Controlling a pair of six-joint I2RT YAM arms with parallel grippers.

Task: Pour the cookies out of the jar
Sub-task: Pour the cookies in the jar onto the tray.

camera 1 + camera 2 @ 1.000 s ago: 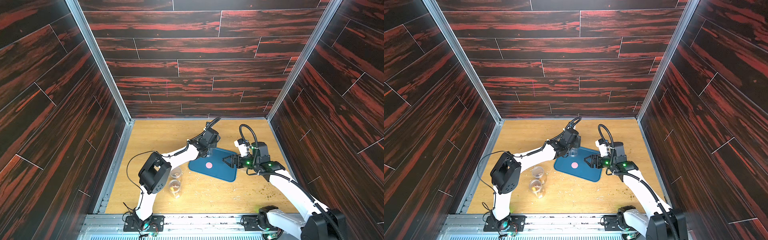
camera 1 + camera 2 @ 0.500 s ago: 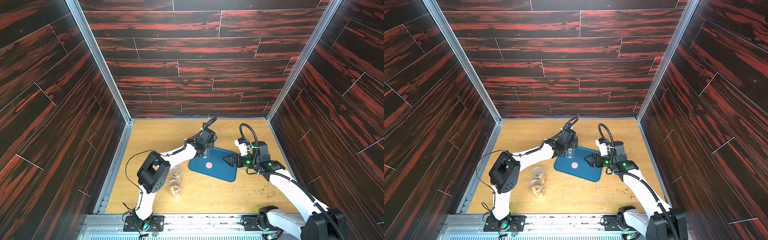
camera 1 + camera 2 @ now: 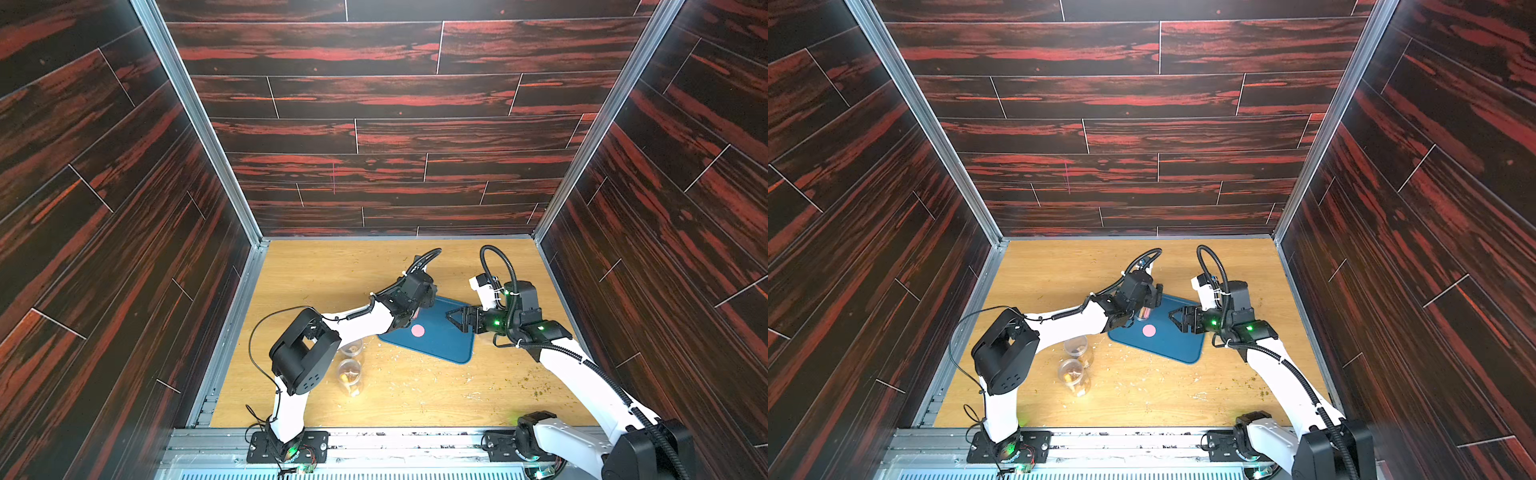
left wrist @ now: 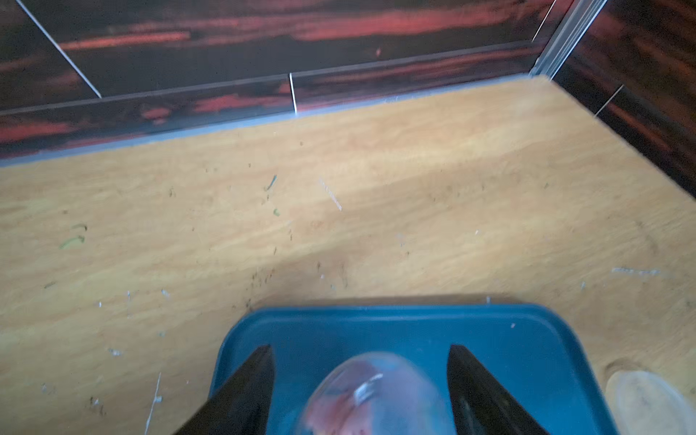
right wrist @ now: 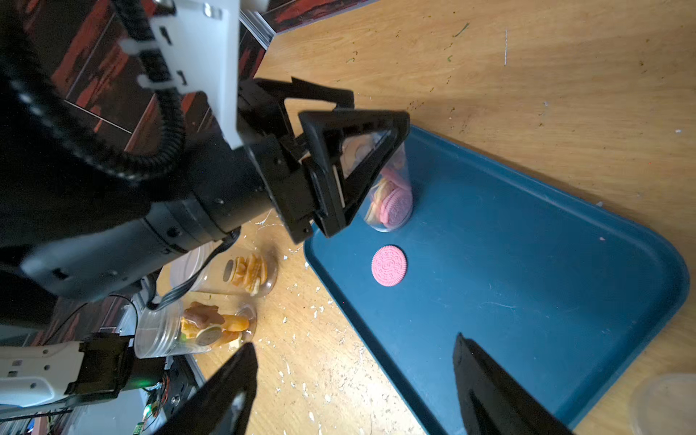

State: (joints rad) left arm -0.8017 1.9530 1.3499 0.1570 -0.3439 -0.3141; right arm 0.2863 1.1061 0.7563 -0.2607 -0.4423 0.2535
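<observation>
A small clear jar (image 5: 391, 196) with pink and yellow cookies in it is held tilted over the blue tray (image 5: 527, 263) near its far left corner. My left gripper (image 4: 359, 348) holds the jar (image 4: 376, 395) between its fingers. In a top view the jar (image 3: 1144, 312) shows just under the left gripper (image 3: 1148, 301). One pink round cookie (image 5: 389, 266) lies loose on the tray, seen in both top views (image 3: 417, 331) (image 3: 1149, 331). My right gripper (image 5: 354, 341) hangs open over the tray's right part (image 3: 451, 318), nothing between its fingers.
Two more clear jars (image 5: 241, 271) (image 5: 196, 327) with tan and yellow biscuits stand on the table left of the tray, close to the left arm (image 3: 1076, 347) (image 3: 1073, 374). Crumbs litter the wooden table (image 3: 415, 382). A pale round disc (image 4: 647, 403) lies beside the tray. Dark walls enclose three sides.
The left gripper's jaws have spread wider around the jar, and the left wrist has shifted slightly. The jar stays held above the tray. The right arm has not moved.
</observation>
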